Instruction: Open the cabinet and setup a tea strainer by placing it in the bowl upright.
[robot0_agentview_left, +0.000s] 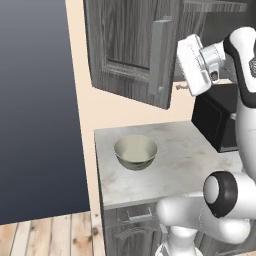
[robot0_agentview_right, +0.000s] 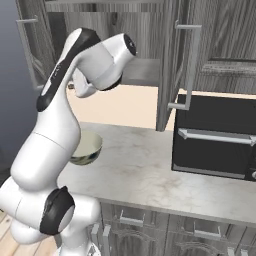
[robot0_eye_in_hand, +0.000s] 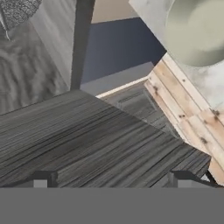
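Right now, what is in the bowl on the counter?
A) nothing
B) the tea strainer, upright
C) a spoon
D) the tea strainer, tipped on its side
A: the bowl sits with a bare pale inside on the counter, while the mesh tea strainer shows in the hand view up by the cabinet wood, apart from the bowl.

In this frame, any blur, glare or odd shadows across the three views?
Left base view: even flat light, soft shadow under the bowl. Right base view: sharp, faint sheen on the microwave. Hand view: coarse and soft, tea strainer mesh grainy in the corner, gripper tips blocky.
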